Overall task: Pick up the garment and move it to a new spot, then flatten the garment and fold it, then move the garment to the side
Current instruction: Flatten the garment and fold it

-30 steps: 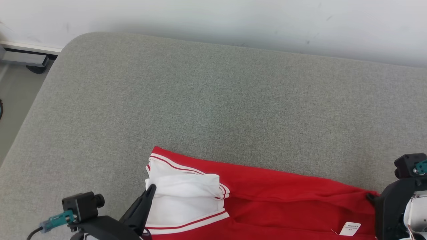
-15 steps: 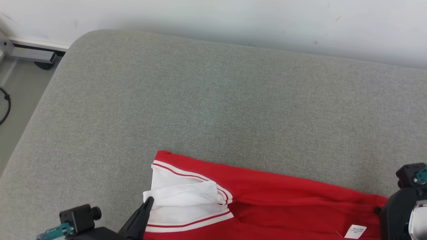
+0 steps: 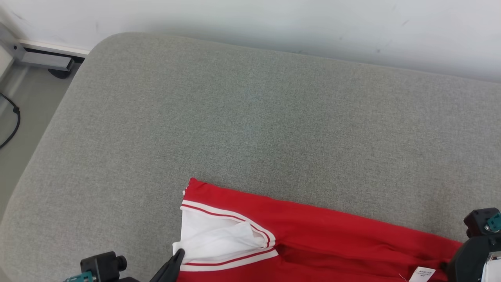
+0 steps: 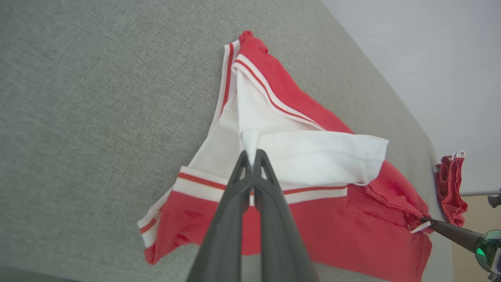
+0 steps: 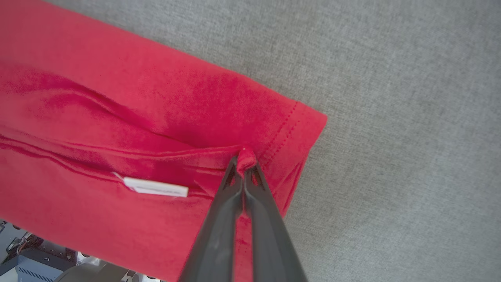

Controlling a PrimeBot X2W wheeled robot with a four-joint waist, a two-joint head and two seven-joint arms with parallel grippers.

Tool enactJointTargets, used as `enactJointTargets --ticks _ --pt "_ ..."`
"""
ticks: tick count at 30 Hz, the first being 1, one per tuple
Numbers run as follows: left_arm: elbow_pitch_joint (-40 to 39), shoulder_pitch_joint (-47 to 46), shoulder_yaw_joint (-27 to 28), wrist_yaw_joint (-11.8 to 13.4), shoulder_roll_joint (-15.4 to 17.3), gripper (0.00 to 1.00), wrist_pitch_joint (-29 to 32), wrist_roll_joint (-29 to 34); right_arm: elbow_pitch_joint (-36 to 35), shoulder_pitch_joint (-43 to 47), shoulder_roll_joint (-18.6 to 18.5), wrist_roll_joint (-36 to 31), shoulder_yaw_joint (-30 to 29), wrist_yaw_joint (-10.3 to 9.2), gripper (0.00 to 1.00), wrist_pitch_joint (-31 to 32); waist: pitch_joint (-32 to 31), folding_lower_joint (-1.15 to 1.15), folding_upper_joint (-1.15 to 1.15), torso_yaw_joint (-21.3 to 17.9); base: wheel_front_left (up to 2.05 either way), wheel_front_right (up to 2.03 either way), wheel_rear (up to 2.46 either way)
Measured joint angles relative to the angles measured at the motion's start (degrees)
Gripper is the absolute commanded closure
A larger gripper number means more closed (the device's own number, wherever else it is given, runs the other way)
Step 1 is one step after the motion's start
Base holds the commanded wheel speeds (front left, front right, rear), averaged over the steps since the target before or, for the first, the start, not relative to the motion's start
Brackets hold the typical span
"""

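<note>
The garment (image 3: 313, 235) is a red shirt with white, red-striped trim, lying across the near part of the grey cushion. My left gripper (image 4: 250, 153) is shut on a fold of its white part (image 4: 313, 156); its tip (image 3: 178, 254) shows at the garment's left end in the head view. My right gripper (image 5: 243, 158) is shut on a pinch of red cloth by the stitched hem (image 5: 289, 125). Its dark body (image 3: 475, 250) stands at the garment's right end. A white label (image 5: 156, 187) lies just left of the right fingers.
The grey cushioned surface (image 3: 250, 125) stretches far beyond the garment to a white wall (image 3: 274, 19). Its rounded left edge drops to the floor, where a cable (image 3: 9, 125) and a metal base (image 3: 43, 58) lie. Another red cloth (image 4: 450, 184) hangs at the left wrist view's right edge.
The head camera has shifted, so the whole scene sits further to the right. The white flap has been drawn toward me, and more red cloth lies flat on the cushion.
</note>
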Motion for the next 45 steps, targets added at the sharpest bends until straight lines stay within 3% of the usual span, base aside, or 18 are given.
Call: enactJointTargets --ticks 5,7,8,9,10,11,12,13,27,34,40,45 --pt "2.59 0.00 -0.40 0.00 -0.19 1.00 0.01 0.01 0.79 -0.02 -0.71 -1.09 -0.16 0.00 1.00 -0.29 0.16 0.00 0.00 -0.01 0.00 0.00 0.00" --pt "3.67 0.01 -0.57 0.00 -0.08 1.00 0.23 0.01 0.80 -0.05 -0.93 -1.97 -0.53 0.00 0.60 -0.96 0.20 0.00 0.00 -0.01 0.00 0.00 0.00" --pt "4.08 0.00 -0.77 -0.08 -0.09 1.00 0.34 0.01 0.80 -0.13 -1.04 -2.19 -0.56 0.00 0.05 -1.09 0.24 0.00 0.00 0.01 0.00 0.00 0.00" --pt "4.43 -0.02 -1.08 -0.41 -0.08 1.00 0.59 0.01 0.90 -0.16 -0.98 -2.41 -0.76 0.01 0.00 -1.33 0.26 0.00 0.00 0.01 0.00 0.00 0.00" --pt "4.75 -0.03 -1.32 -0.53 -0.12 1.00 0.80 0.01 1.05 -0.19 -0.86 -2.78 -1.05 0.00 0.00 -1.47 0.25 0.00 0.00 0.01 0.00 0.00 0.00" --pt "5.06 -0.06 -1.64 -0.60 -0.11 0.85 1.11 0.01 1.30 -0.23 -0.82 -2.99 -1.22 0.00 0.00 -1.58 0.25 0.00 0.00 0.00 0.00 0.00 0.00" --pt "5.31 -0.06 -1.80 -0.87 -0.12 0.36 1.25 0.01 1.59 -0.36 -0.84 -3.00 -1.27 0.00 0.00 -1.91 0.25 0.00 0.00 0.00 0.00 0.00 0.00" --pt "5.50 -0.08 -1.81 -0.99 -0.14 0.00 1.24 0.01 1.75 -0.48 -0.82 -2.99 -1.24 0.00 0.00 -2.08 0.23 0.00 0.00 0.00 0.00 0.00 0.00" --pt "8.66 0.66 -0.90 0.87 3.25 0.00 0.12 2.18 -2.34 2.14 1.26 -1.42 -4.68 0.00 0.00 -3.92 -2.07 0.00 0.00 0.15 0.00 0.00 0.00" --pt "5.56 0.30 2.14 2.32 2.94 0.00 -7.31 5.06 -4.68 4.70 1.68 -1.42 -4.54 0.00 0.00 -9.04 -3.62 0.00 0.00 -0.38 0.00 0.00 0.00" --pt "1.92 -1.49 3.18 0.93 1.71 0.00 -15.51 8.37 -5.21 6.81 6.88 -2.20 -6.95 0.00 0.00 -17.05 -5.78 0.00 0.00 -0.76 0.00 0.00 0.00" --pt "0.41 -2.08 4.12 0.51 0.26 0.00 -20.37 9.92 -3.31 7.45 8.22 -1.52 -6.51 0.01 0.00 -22.91 -7.69 0.00 0.00 -1.54 0.00 0.00 0.00"
